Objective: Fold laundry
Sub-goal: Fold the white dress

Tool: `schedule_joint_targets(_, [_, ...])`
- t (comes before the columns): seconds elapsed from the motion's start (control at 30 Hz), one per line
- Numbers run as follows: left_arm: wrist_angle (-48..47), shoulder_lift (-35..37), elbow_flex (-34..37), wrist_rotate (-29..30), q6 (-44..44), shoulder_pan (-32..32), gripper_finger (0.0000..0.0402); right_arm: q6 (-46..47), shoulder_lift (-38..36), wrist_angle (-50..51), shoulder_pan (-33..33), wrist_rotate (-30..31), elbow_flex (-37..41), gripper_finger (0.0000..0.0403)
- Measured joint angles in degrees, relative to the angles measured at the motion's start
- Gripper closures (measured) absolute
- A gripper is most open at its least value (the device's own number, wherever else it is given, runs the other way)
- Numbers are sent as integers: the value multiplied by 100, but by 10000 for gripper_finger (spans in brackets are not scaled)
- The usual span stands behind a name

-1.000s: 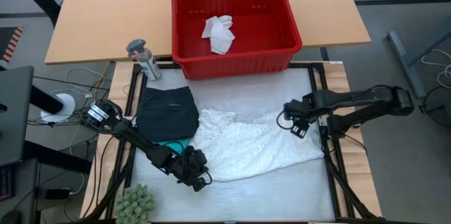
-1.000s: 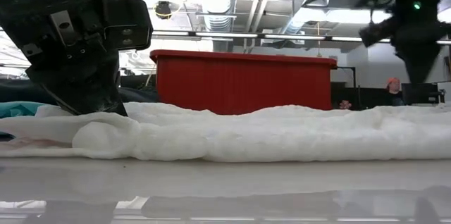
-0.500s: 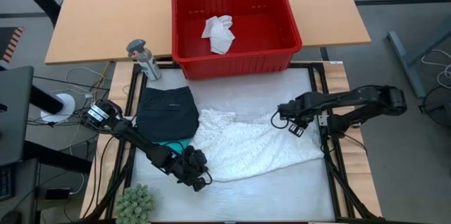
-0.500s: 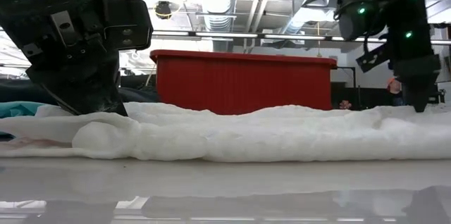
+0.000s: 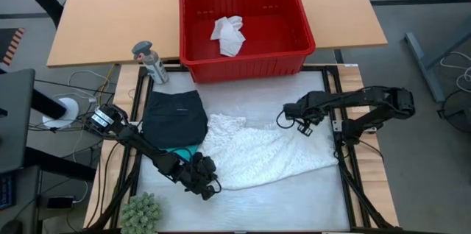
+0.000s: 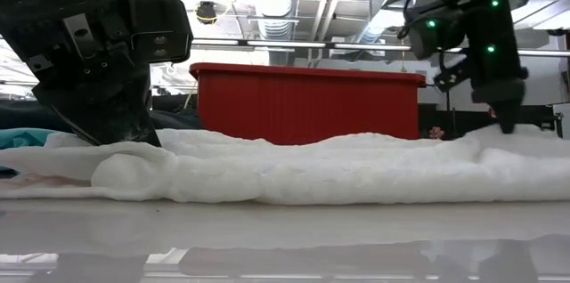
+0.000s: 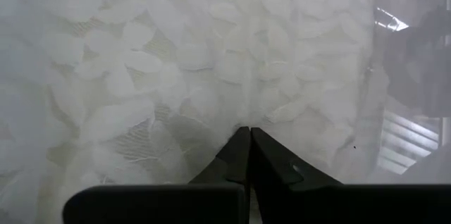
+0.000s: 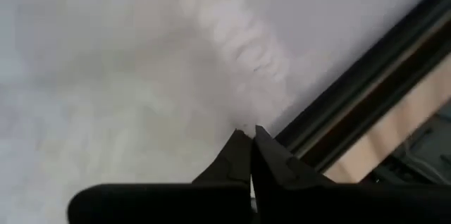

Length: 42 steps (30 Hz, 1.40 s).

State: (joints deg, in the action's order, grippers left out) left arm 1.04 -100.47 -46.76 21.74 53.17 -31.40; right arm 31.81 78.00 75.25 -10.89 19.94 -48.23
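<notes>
A white lace garment lies spread and rumpled on the pale bench, on the near side of the red basket that stands at the bench's far edge. The left gripper sits low at the garment's corner farthest from the basket, its fingers pressed fully together with the leaf-patterned lace pinched between their tips, as the left wrist view shows. The right gripper reaches in over the garment's edge nearer the basket; its fingers are also fully closed, tips meeting on a fold of the white cloth right at its border, with the bench's dark frame rail just beyond. In the low view the garment forms a long soft ridge across the bench in front of the basket, with the left gripper's dark body pressing down at one end and the right gripper touching down at the other. A black garment lies flat beside the white one, just in front of the basket's corner, and a teal garment peeks out between the black one and the left arm. A small white cloth lies crumpled inside the basket. A grey spray bottle stands beside the basket, and a green fuzzy plant sits well away from it at the bench's near corner.
</notes>
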Motion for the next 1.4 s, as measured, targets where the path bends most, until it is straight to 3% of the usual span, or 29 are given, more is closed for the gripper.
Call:
schedule_joint_targets(0.17, [-4, 0, 0, -2, 0, 0, 401, 117, 0, 46, -229, 236, -210, 366])
schedule_joint_targets(0.47, [-14, 0, 0, -4, 4, 0, 401, 239, -149, 79, -337, 277, -382, 214])
schedule_joint_targets(0.6, [-30, 0, 0, -4, 2, 0, 401, -98, -318, -70, -299, 402, -859, 178])
schedule_joint_targets(0.77, [-40, 0, 0, 0, 2, 0, 401, -1981, -579, -1845, 148, -994, -1130, 175])
schedule_joint_targets(0.9, [-54, 0, 2, 50, 4, 0, 401, -2699, -437, -2761, 551, -1266, -1123, 182])
schedule_joint_targets(1.0, [-69, 0, 2, 102, 7, 0, 401, -2871, -110, -3082, 651, -1307, -1122, 184])
schedule_joint_targets(1.4, [-127, 0, 4, 136, 61, 0, 401, -3170, 1159, -3526, 642, -2585, -1117, 185])
